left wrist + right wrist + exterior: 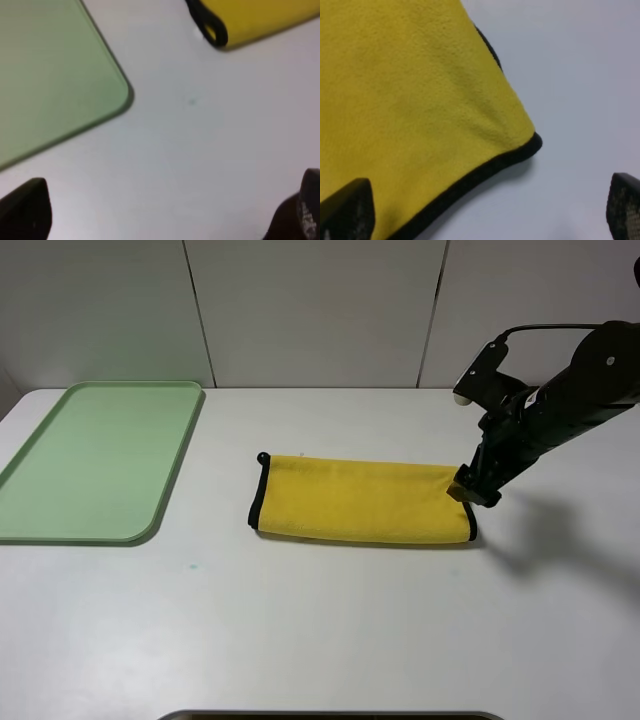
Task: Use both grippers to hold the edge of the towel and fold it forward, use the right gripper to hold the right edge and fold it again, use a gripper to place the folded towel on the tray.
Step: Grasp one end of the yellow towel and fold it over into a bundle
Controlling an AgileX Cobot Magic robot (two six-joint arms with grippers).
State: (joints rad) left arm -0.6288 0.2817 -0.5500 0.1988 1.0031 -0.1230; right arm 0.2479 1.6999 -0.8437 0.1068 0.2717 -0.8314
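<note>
**Folded towel on the surface, right claw spread at its 3 o'clock end**

In the high view the towel is seen folded into a long yellow band near the middle of the surface. The tray is set well apart at the towel's 9 o'clock, and a small black loop is carried at the band's 10 o'clock corner.

Only this view shows the right arm. It is brought in from the 3 o'clock side and slanted down toward 8 o'clock, with a black camera box above it. The claw is pointed down at the towel's 3 o'clock end. Whether the tips touch the cloth cannot be told from here.

What is hidden there is supplied by the right wrist view. The two fingertips are held wide apart, and nothing is gripped. A corner of the towel, bordered by its black-bound edge, is framed between them.

The left claw is shown only by its own wrist camera. Its jaws are spread wide and empty over bare surface, with a rounded corner of the tray and the looped end of the towel seen beyond them.
</note>
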